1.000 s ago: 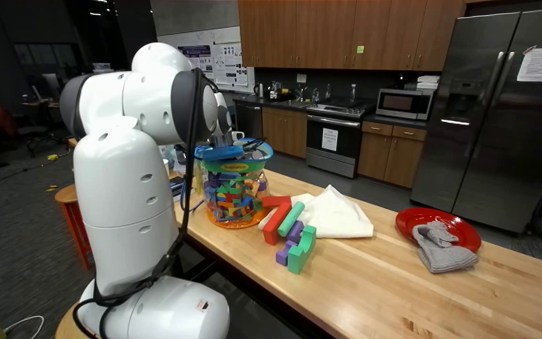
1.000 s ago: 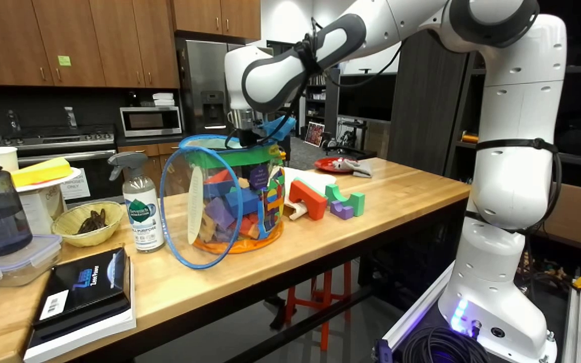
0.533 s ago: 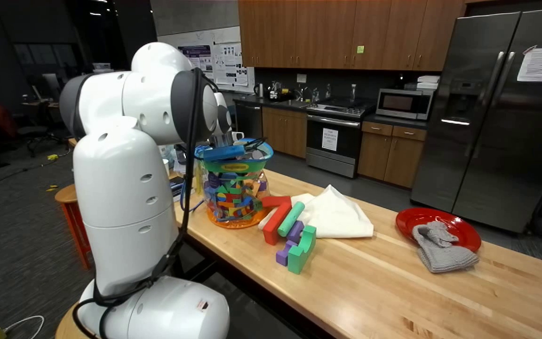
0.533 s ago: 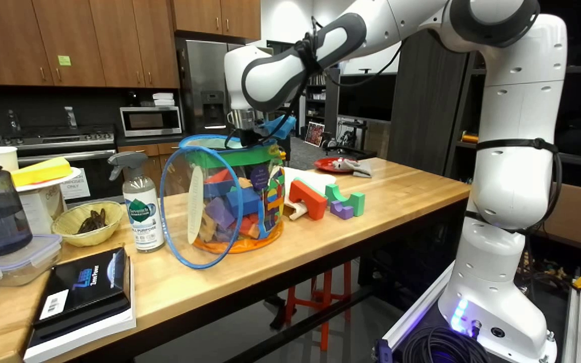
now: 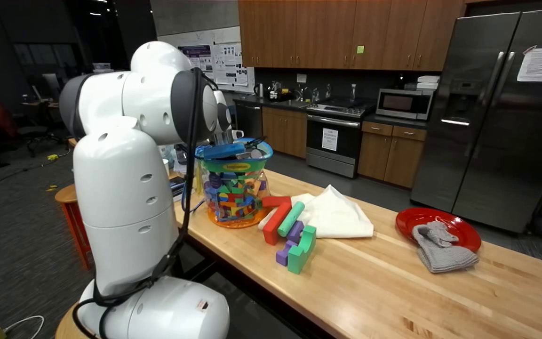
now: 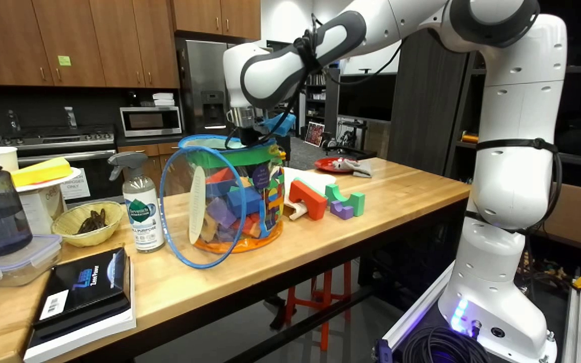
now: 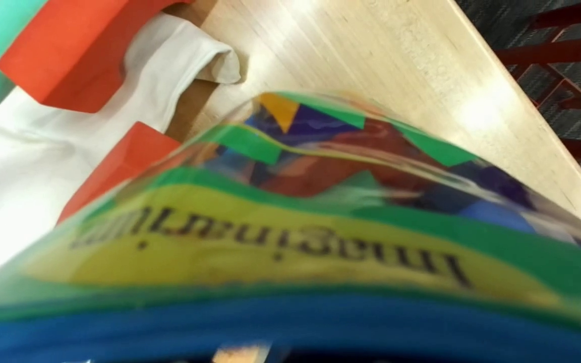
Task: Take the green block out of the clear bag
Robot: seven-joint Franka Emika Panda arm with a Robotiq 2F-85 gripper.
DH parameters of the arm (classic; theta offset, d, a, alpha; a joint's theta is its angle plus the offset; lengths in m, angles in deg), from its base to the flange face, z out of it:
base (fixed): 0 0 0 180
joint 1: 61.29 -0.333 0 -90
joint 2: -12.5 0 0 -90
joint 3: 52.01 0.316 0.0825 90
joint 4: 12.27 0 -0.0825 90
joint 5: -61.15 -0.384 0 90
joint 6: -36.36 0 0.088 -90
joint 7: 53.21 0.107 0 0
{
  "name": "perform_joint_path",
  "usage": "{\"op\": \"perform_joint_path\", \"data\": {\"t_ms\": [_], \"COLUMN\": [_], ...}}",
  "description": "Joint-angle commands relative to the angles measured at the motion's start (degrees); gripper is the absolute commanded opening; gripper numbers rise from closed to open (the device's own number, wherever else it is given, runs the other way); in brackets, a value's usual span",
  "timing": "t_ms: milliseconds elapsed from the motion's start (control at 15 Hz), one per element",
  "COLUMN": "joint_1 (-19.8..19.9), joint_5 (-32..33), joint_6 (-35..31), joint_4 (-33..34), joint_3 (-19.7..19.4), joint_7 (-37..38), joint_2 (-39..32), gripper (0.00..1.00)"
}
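The clear bag (image 6: 227, 158) stands on the table, with a blue rim, a green band and colourful blocks showing through its walls. Its yellow label (image 7: 270, 252) fills much of the wrist view. My gripper (image 6: 248, 135) reaches down into the bag's mouth. Its fingers are hidden by the rim and band, so neither their opening nor anything between them shows. Green shapes (image 7: 252, 143) appear through the bag wall; which one is the green block, I cannot tell. Outside the bag lie a green arch block (image 6: 356, 202) and a green cylinder (image 5: 291, 219).
Red blocks (image 6: 309, 199) and purple blocks (image 6: 341, 209) lie beside the bag near a white cloth (image 5: 341, 219). A blue hoop lid (image 6: 244, 201) hangs at the bag's side. A spray bottle (image 6: 143, 217) stands close by. Farther off is a red plate (image 5: 407, 217) with grey knitwear.
My arm's wrist has moved very slightly. The bag has shifted a little with it, and its hoop has moved slightly. The blocks on the table have stayed put.
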Motion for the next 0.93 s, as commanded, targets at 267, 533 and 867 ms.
{"op": "perform_joint_path", "data": {"t_ms": [267,533,867], "joint_1": [-0.35,-0.39,0.09], "joint_5": [0.75,1.17,1.36], "joint_6": [0.47,0.73,0.03], "joint_4": [0.72,0.4,1.92], "joint_3": [-0.35,-0.28,-0.67], "joint_7": [-0.46,-0.95,-2.14], "joint_2": [0.01,1.79,3.15], "gripper": [0.27,0.24,0.06]}}
